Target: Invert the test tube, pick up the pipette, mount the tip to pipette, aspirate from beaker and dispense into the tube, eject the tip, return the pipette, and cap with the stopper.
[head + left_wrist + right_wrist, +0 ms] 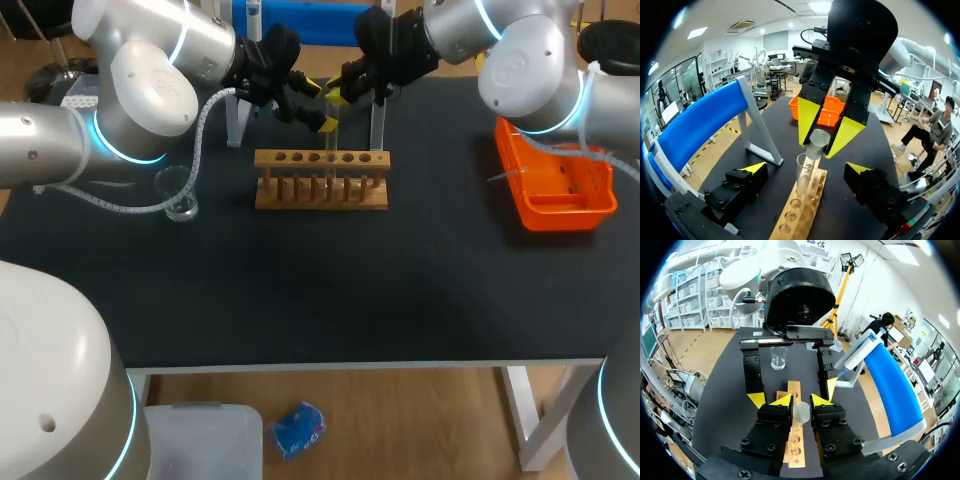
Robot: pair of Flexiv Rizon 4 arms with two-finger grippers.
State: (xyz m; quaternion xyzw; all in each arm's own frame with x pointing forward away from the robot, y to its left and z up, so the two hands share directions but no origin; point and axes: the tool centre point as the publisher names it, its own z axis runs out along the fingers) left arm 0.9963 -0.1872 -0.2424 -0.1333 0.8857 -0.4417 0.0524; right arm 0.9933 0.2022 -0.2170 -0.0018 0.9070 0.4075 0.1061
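A: Where's the stopper (801, 414)?
B: Clamped between right gripper (801, 402) fingers, at the mouth of the test tube (803, 177), upright in the rack (320, 192), table's 12 o'clock.
A: And the left gripper (805, 169)?
B: Fingers apart, flanking the tube.

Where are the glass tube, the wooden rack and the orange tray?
Glass tube (804, 175): left wrist view, on its clear middle.
Wooden rack (320, 202): head view, on its bottom board.
Orange tray (560, 218): head view, on its front wall.

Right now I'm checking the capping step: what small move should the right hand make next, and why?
Probably ease the right hand straight down. It is shut on the stopper, which sits at the mouth of the test tube in the rack, seemingly not pressed in. The left hand stands open either side of the tube.
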